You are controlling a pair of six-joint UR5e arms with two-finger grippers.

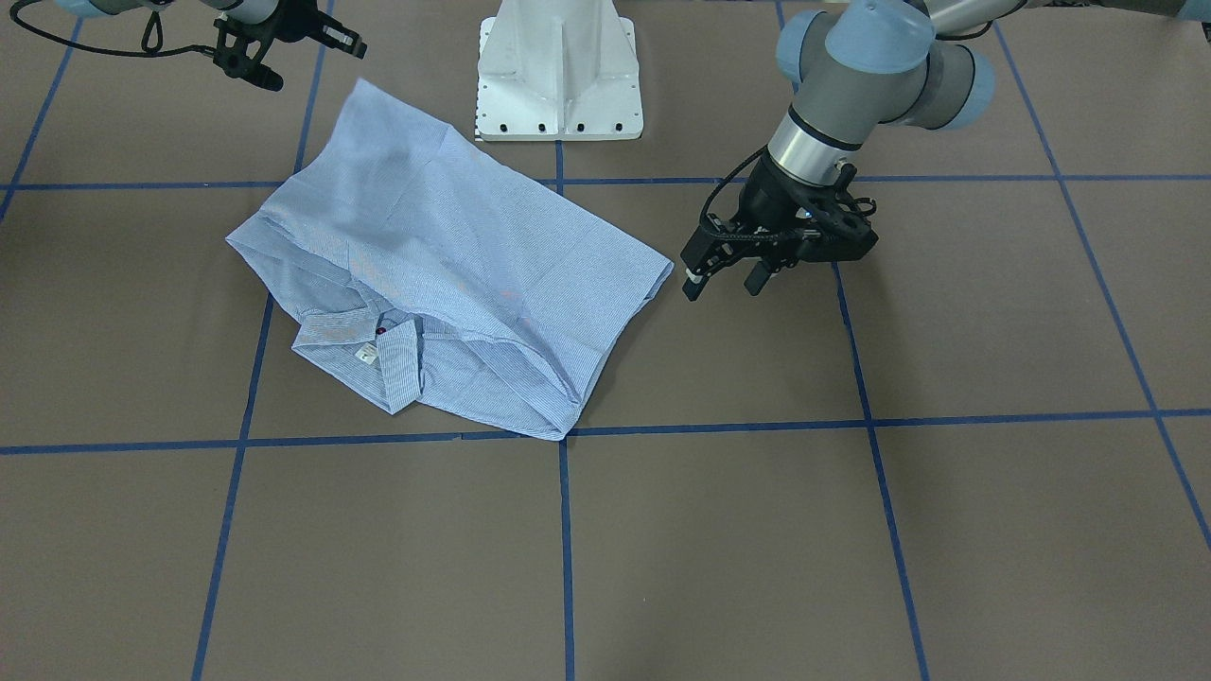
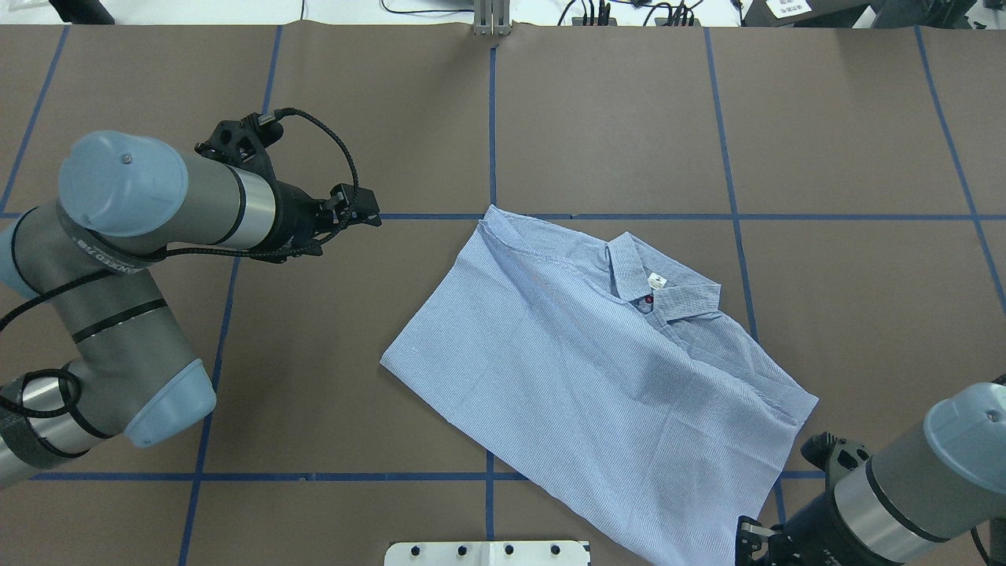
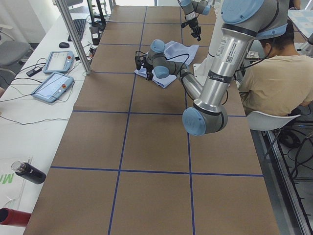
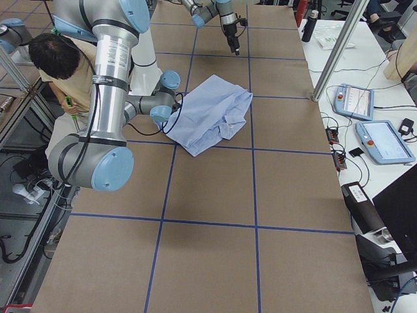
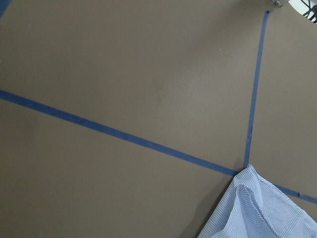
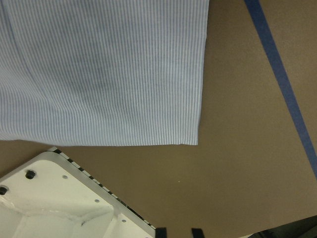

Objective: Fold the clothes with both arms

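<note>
The shirt (image 1: 445, 255) lies flat on the brown table (image 1: 993, 530), folded into a rough rectangle set askew to the blue tape lines (image 1: 566, 539). It sits left of centre in the front-facing view and right of centre in the overhead one. Its collar (image 1: 388, 355) is on the lower edge of the bundle in the front-facing view, with the white neck tag (image 1: 367, 353) and one dark red button (image 1: 380, 331) showing. The upper corner of the cloth reaches close to the white pedestal base (image 1: 558, 76) at top centre. The left arm (image 1: 880, 66) enters from the upper right of the front-facing view. The left gripper (image 1: 727, 284) hangs well above the table just beside the shirt's right-hand corner, apart from the cloth, with its fingers spread and nothing between them. The right gripper (image 1: 251, 66) is at the upper left of that view, near the shirt's top corner but clear of it. In its wrist view two dark fingertips (image 6: 161, 233) show at the bottom edge with a small gap of bare table between them, gripping nothing, above a straight shirt edge and the pedestal. In the left side view a seated person (image 3: 266, 73) in a tan shirt is at the right edge, behind the robot.
</note>
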